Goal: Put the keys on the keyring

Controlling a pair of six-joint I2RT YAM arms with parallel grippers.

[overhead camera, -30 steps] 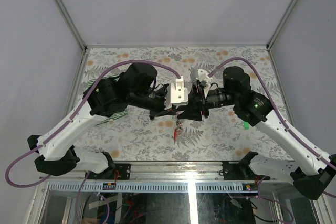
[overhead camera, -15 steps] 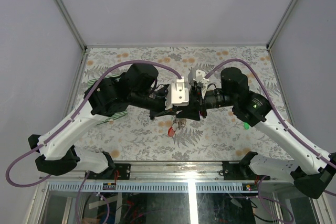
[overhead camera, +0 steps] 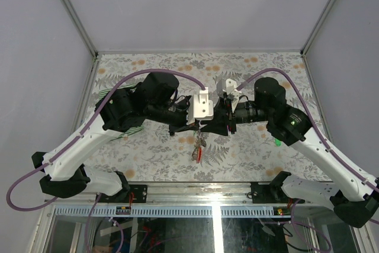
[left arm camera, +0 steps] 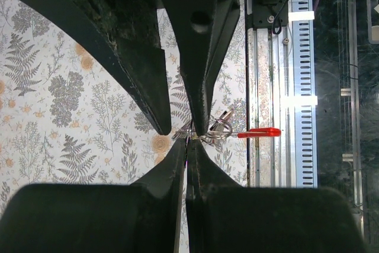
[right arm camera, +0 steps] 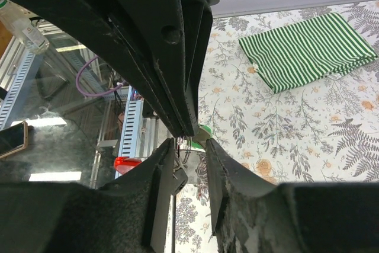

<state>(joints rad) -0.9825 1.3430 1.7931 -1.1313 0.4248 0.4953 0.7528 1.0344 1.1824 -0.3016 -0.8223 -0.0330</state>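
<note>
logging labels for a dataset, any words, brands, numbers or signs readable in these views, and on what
No readable text in any view.
The keyring, left gripper, right gripper, green striped cloth and floral table cover bear no writing that shows.
Small coloured spots on the rail by the arm bases are too small to read.

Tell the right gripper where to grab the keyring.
Probably its thin ring part, just by the fingertips of the shut left gripper, approached from the right: the right gripper's open fingers are already on either side of it there.
</note>
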